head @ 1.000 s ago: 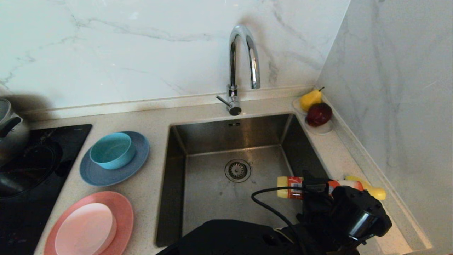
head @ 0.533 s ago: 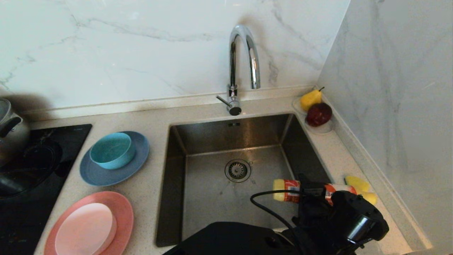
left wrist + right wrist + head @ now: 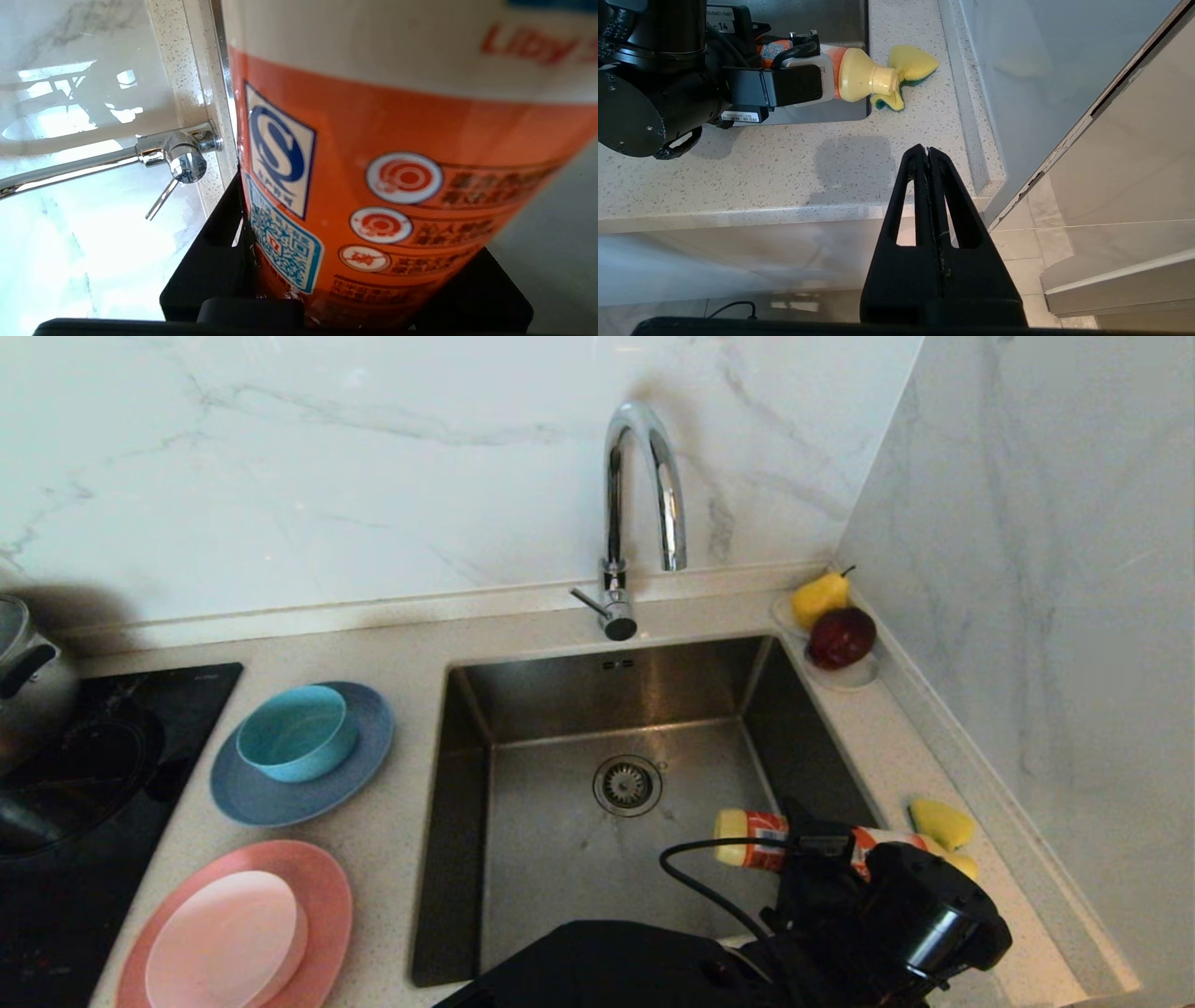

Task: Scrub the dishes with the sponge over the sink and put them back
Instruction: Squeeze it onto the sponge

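Bottle (image 3: 761, 828) lies gripped in left tool (image 3: 822, 859).

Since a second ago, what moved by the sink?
The left gripper, still clamped on the detergent bottle, carried it a little leftward over the sink, with the bottle lying on its side. That uncovered more of the yellow sponge, which stayed on the counter. The teal bowl, the plates and the shut right gripper did not move.
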